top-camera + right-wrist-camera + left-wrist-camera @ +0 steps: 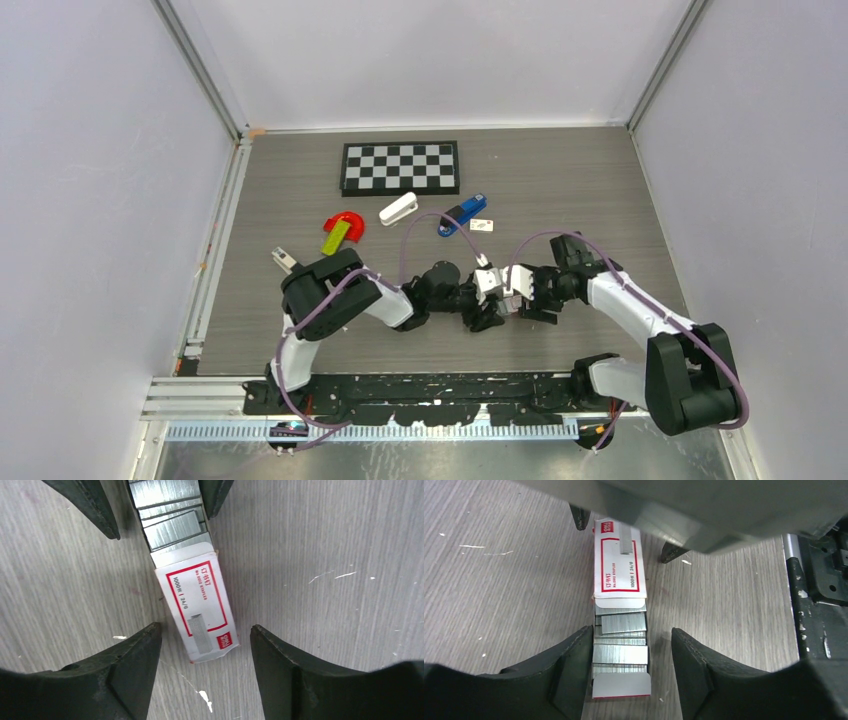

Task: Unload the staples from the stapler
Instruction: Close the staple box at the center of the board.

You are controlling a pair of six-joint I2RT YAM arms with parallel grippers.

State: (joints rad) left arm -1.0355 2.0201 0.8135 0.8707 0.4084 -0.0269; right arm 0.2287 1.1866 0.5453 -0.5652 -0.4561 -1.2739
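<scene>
The blue stapler (462, 213) lies on the table beyond both arms, untouched; no staples show in it. Both grippers meet low over the table near the front, around a small white-and-red staple box. The box's sleeve (619, 562) (197, 610) lies flat. Its tray (620, 652) is slid partway out and shows silver staple strips (170, 515). My left gripper (631, 630) is open astride the tray, its left finger close against the tray's side and the right finger apart. My right gripper (205, 626) is open astride the sleeve's end, touching nothing.
A white stapler (399, 209) lies left of the blue one, with a small white card (482, 226) to the blue stapler's right. A red and yellow-green item (343, 228) sits further left. A checkerboard (400, 167) lies at the back. Walls enclose the table.
</scene>
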